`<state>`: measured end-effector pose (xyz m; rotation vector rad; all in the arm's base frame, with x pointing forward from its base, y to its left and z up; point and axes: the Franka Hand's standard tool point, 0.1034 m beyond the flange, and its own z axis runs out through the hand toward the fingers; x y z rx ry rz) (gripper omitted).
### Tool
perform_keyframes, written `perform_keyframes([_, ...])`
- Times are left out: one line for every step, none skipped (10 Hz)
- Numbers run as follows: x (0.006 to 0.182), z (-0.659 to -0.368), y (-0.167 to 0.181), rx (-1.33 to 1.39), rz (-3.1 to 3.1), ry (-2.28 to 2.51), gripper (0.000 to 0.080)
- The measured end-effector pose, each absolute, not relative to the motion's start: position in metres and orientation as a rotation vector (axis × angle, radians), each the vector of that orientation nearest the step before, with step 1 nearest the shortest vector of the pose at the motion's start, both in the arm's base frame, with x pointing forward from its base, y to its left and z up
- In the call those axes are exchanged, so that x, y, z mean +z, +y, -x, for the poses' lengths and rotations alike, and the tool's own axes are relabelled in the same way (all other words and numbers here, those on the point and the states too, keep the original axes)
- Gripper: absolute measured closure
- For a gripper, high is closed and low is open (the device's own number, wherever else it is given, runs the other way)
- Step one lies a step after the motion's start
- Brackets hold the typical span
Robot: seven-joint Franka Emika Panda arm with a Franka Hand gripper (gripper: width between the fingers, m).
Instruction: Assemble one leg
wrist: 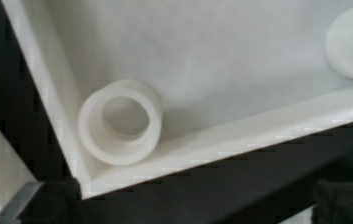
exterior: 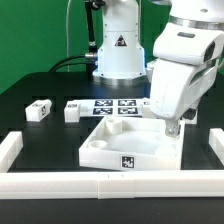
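Observation:
Two legs, small white blocks with square tags, lie on the black table at the exterior view's left: one and another. The large white tray-like piece sits in the middle front. My gripper hangs just past that piece's back right corner. In the wrist view the gripper is open and empty. Its two dark fingers stand far apart outside the piece's corner, near a round socket. A second socket shows at the edge.
The marker board lies behind the tray-like piece, in front of the arm's base. A low white rail borders the table at the front and both sides. Another small white part peeks out behind my gripper.

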<state>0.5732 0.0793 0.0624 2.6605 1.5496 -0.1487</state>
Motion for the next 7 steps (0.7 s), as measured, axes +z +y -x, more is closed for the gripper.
perform_keyframes([0.062,-0.573,0.079,-0.149,-2.661,1.550,0.0150])
perform_keyframes([0.062,-0.573,0.079,-0.149,-2.661,1.550,0.0150])
perform_keyframes([0.062,-0.573,0.079,-0.119,-2.641,1.583,0.0150])
perform_keyframes([0.060,-0.558,0.072,-0.046,-2.606,1.647,0.0150])
perform_keyframes([0.060,-0.534,0.063,-0.021,-2.579,1.694,0.0150])
perform_keyframes([0.059,-0.513,0.055,-0.004,-2.564,1.723,0.0150])
perform_keyframes([0.053,-0.500,0.048,0.006,-2.557,1.742,0.0150])
